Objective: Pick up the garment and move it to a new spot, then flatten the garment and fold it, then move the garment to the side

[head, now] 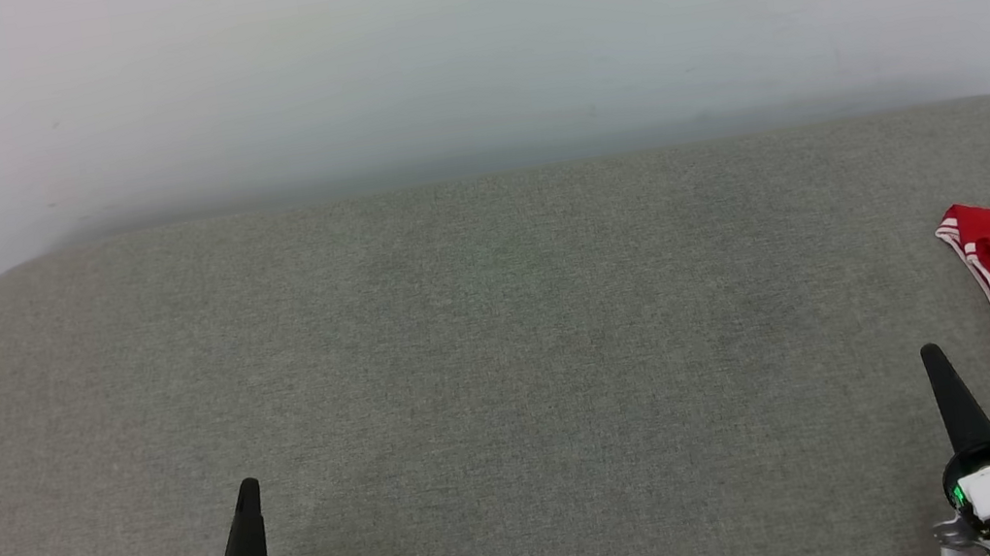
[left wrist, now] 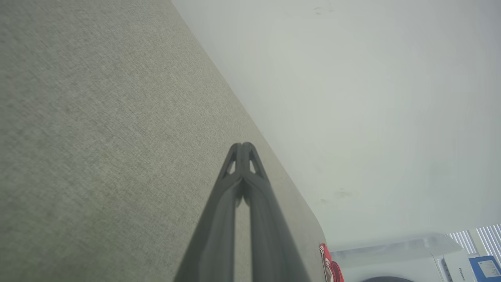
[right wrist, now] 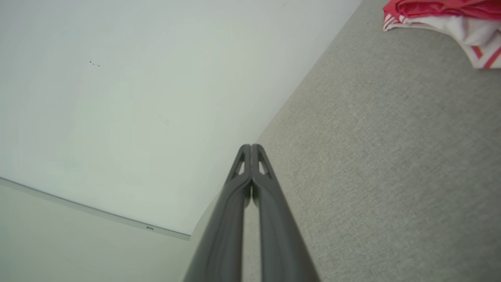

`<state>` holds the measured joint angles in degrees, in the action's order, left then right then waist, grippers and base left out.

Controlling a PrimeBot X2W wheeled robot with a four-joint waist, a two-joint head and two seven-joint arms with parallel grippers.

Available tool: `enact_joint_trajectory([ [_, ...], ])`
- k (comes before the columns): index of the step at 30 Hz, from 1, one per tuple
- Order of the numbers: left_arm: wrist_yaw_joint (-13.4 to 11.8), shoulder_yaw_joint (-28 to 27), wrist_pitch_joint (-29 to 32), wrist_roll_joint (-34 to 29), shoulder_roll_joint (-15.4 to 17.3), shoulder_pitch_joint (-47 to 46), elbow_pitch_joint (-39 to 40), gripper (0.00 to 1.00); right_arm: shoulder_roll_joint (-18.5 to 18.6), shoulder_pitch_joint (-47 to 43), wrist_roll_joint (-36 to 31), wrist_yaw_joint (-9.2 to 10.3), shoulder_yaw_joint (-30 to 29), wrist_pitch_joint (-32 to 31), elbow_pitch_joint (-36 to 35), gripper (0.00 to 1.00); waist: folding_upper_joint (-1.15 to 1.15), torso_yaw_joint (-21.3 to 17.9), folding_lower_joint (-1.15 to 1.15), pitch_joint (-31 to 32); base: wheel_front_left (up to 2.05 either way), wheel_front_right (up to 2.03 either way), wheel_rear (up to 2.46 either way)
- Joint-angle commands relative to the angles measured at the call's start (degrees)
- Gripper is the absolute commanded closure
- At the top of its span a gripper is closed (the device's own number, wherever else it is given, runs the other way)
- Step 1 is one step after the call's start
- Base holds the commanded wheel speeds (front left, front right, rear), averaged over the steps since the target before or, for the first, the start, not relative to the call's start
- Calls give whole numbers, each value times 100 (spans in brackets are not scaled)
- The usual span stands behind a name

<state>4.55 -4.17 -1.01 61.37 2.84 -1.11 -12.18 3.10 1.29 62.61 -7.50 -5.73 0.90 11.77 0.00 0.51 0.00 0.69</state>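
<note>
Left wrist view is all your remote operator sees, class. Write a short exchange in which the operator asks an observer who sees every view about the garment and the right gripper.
Operator: I see just a red sliver of the garment past the table corner. How does it lie?
Observer: In the head view it lies folded at the table's right side, with white, red-striped trim along its left edge. The frame cuts off the rest.
Operator: Is the right gripper holding it?
Observer: No. The right gripper is shut and empty, apart from the cloth and just to its left.
</note>
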Motion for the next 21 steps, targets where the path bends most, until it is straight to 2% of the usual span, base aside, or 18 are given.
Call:
enact_joint_trajectory([
  [1,46,-31,42,126,9,-134,37,100,-11,133,135,0,-17,-27,-22,100,0,-1,0,-1,0,0,0],
  [21,150,-115,330,1286,8,-304,-54,100,-18,288,1244,1,-46,-308,72,100,0,-17,0,-30,0,0,0],
])
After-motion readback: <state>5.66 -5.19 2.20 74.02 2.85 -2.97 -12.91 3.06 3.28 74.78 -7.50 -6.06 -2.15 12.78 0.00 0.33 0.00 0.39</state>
